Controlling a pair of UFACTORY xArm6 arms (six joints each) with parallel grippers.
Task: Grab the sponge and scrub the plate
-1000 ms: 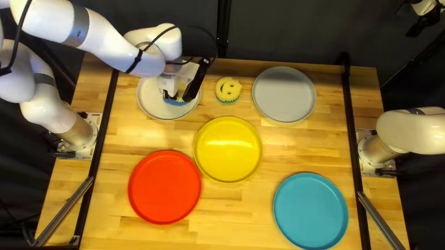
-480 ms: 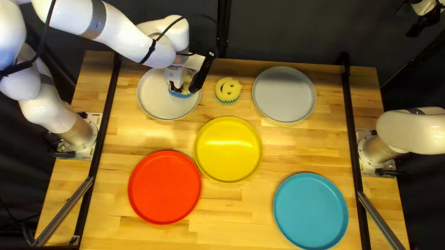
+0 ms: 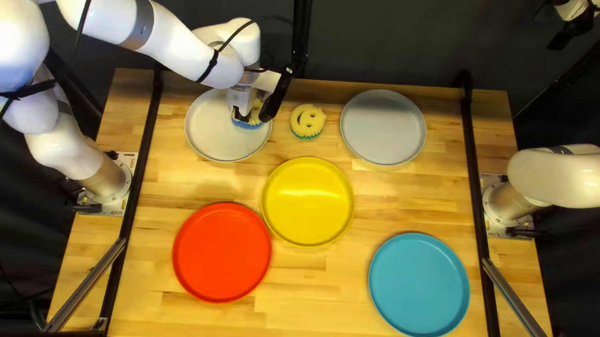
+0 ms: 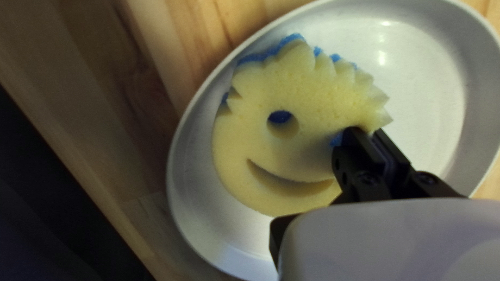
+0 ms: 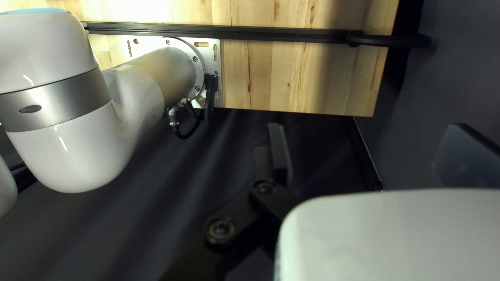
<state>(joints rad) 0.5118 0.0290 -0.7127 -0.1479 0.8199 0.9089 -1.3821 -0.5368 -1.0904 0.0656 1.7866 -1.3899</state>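
Left side, top left view: base of left arm (image 3: pixel 140 34) is bolted at the table's (image 3: pixel 318 310) left edge, links reach in over the far left corner. Black cable (image 3: pixel 87 6) strapped along it.

Red plate (image 3: pixel 222 252) is nearer the near edge, just beside the yellow one. White plate (image 3: pixel 221 135) sits beyond it, near the far edge.

Task sponge (image 3: pixel 247 125) is on the white plate, at the side toward the second sponge. Smiley face, pale yellow on top, blue underneath. Left gripper (image 3: pixel 251 114) has it: in left wrist view the fingers are close together, one down in an eye hole, the other outside the jagged edge, foam pinched between. Sponge is inside the plate rim, face up. Can't tell how hard it presses on the plate.

Next, second sponge (image 3: pixel 308 121), yellow smiley over green, on bare wood between the white and grey plates. Yellow plate (image 3: pixel 308 201) is mid-table, on the near side of that sponge. Grey plate (image 3: pixel 383 127) is near the far edge, blue plate (image 3: pixel 418 285) toward the near right corner.

Right arm (image 3: pixel 574 179) is based at the right edge, reaching out past the view. Right gripper (image 3: pixel 561 33) is up past the far right corner, off the table, in front of dark curtain (image 3: pixel 408 35). Right wrist view: fingers wide apart.
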